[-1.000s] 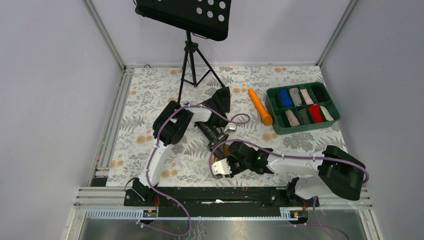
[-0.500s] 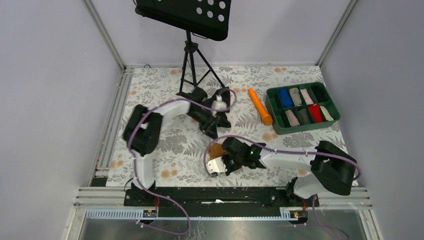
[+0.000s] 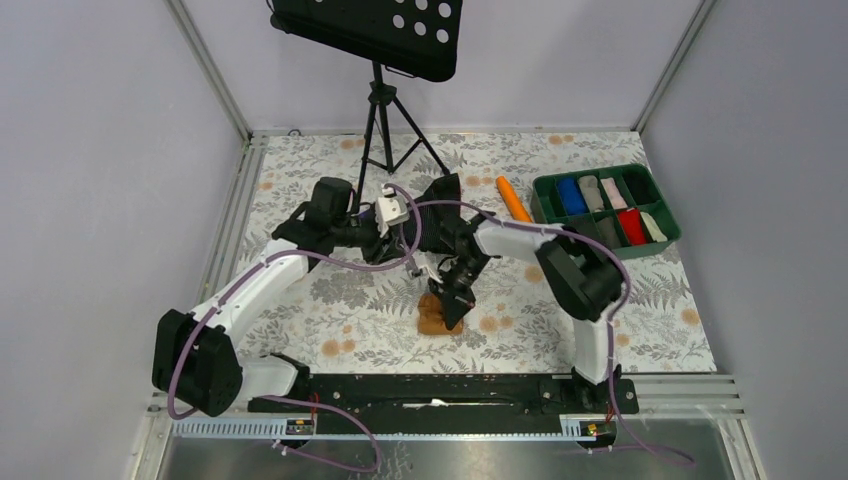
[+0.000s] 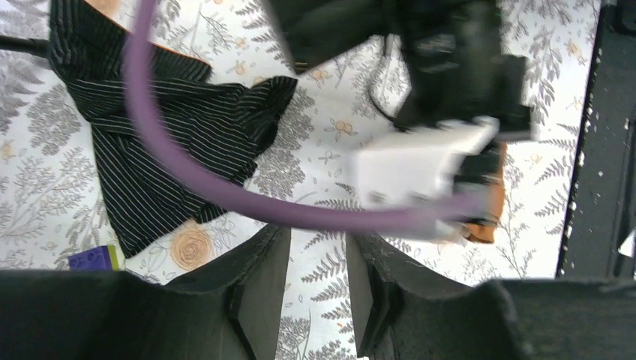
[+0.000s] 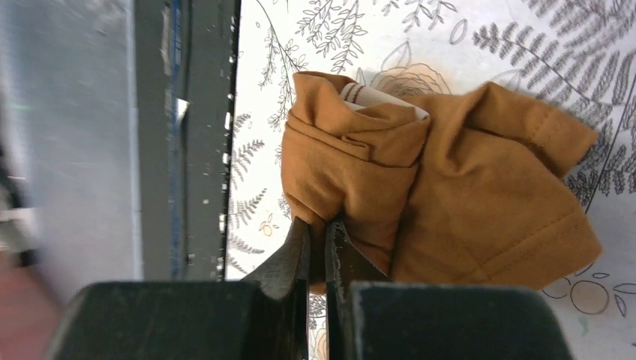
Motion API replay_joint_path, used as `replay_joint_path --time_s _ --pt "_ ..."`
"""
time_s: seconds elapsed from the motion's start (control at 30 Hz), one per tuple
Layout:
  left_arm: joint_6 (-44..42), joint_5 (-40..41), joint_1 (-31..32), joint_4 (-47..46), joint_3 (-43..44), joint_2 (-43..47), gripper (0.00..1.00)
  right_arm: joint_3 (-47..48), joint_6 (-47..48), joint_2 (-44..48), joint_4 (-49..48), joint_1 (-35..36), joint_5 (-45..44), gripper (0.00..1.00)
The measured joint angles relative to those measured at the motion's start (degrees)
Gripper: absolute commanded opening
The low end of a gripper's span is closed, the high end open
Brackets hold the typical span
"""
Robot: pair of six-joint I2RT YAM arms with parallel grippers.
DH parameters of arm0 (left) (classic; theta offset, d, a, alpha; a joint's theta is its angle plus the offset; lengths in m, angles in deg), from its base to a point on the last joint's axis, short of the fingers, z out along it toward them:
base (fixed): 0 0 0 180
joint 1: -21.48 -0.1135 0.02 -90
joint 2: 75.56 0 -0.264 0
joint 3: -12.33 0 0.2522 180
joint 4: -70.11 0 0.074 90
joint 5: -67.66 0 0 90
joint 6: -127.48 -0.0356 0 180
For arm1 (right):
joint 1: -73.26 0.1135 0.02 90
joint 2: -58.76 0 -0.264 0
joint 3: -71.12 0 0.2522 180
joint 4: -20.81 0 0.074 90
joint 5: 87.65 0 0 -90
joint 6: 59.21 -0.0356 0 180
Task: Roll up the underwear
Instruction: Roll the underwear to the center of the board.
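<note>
The caramel-brown underwear (image 5: 450, 187) lies bunched on the flowered table, with a bit of pale waistband (image 5: 379, 101) showing at its top. My right gripper (image 5: 324, 225) is shut on a fold at the underwear's near edge. From above, the right gripper (image 3: 452, 288) stands just over the underwear (image 3: 437, 318), near the table's front middle. My left gripper (image 4: 315, 251) is open with only bare table between its fingers. The left gripper (image 3: 400, 245) hangs a little to the left of and behind the right one. Only a brown sliver of the underwear (image 4: 491, 221) shows past the right gripper in the left wrist view.
A black striped garment (image 4: 172, 142) lies spread behind the grippers, also visible from above (image 3: 440, 203). An orange cylinder (image 3: 513, 198) lies beside a green tray (image 3: 600, 256) of rolled garments at the back right. A tripod stand (image 3: 380, 130) rises at the back. The black front rail (image 4: 600, 150) borders the table.
The right gripper has shut on the underwear and its arm now reaches in from the far side. The left gripper has opened somewhat, risen and moved back.
</note>
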Motion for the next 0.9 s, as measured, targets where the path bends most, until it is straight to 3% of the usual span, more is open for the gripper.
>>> replay_joint_path --time_s 0.13,0.27,0.4,0.57,0.9 --pt "-1.9 -2.0 0.0 6.2 2.1 0.3 0.4 9.6 1.9 -11.2 12.7 -4.3 9.0 0.0" --pt "-3.1 -6.4 0.7 10.5 6.0 2.2 0.45 12.9 4.5 -16.8 19.8 -7.5 14.8 0.0" --pt "-7.4 -6.5 7.1 12.8 8.2 2.7 0.46 13.8 6.4 -19.2 24.3 -9.1 17.0 0.0" --pt "-13.5 0.4 19.3 13.9 8.0 -5.7 0.47 14.3 7.1 -20.3 26.6 -9.3 17.5 0.0" --pt "-18.1 12.0 30.1 13.4 4.2 -18.5 0.5 14.6 7.0 -20.7 27.3 -9.3 17.5 0.0"
